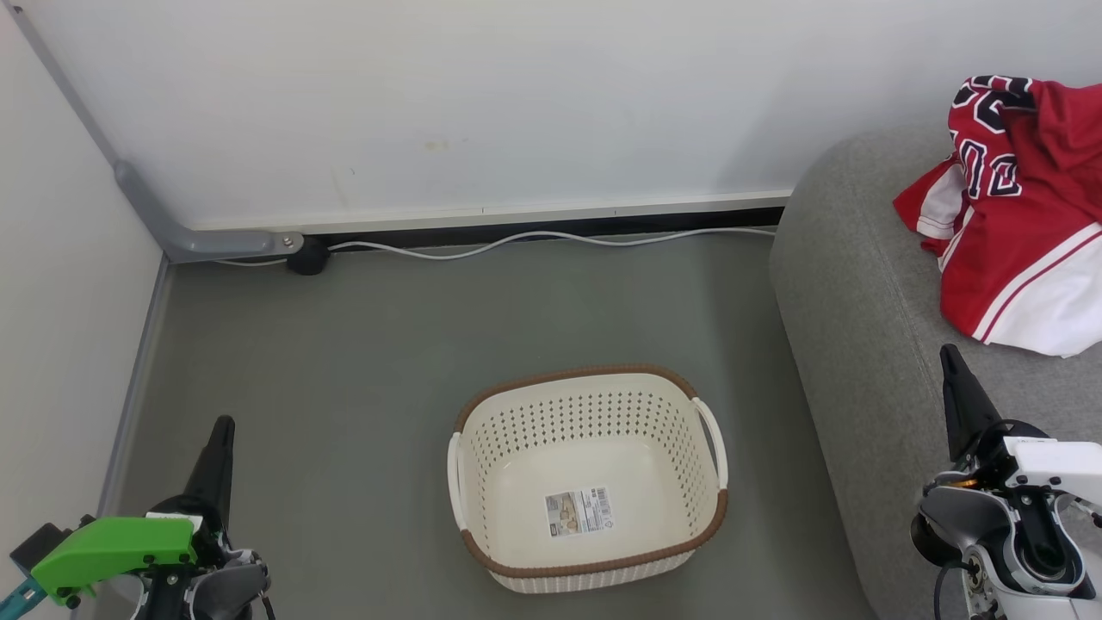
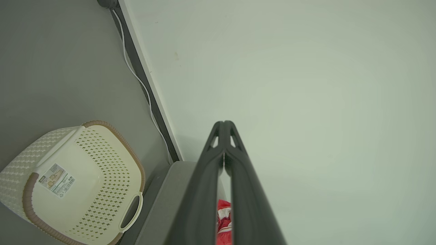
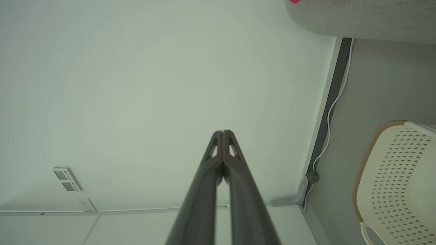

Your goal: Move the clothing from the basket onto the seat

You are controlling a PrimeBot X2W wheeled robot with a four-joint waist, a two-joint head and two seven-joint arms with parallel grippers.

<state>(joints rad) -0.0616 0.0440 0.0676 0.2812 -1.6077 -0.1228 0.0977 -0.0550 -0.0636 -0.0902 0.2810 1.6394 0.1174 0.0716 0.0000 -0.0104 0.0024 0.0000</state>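
Observation:
The cream basket stands on the grey floor at centre, holding nothing but the label sticker on its bottom. The red clothing with white trim and black numbers lies bunched on the grey seat at the right. My left gripper is at the lower left, shut and holding nothing. My right gripper is at the lower right over the seat's front edge, shut and holding nothing. The left wrist view shows the basket, the seat and a sliver of the clothing. The right wrist view catches the basket.
A white wall runs behind the floor, with a black skirting strip and a white cable along its base. A grey conduit and a dark plug sit in the left corner. Another wall closes the left side.

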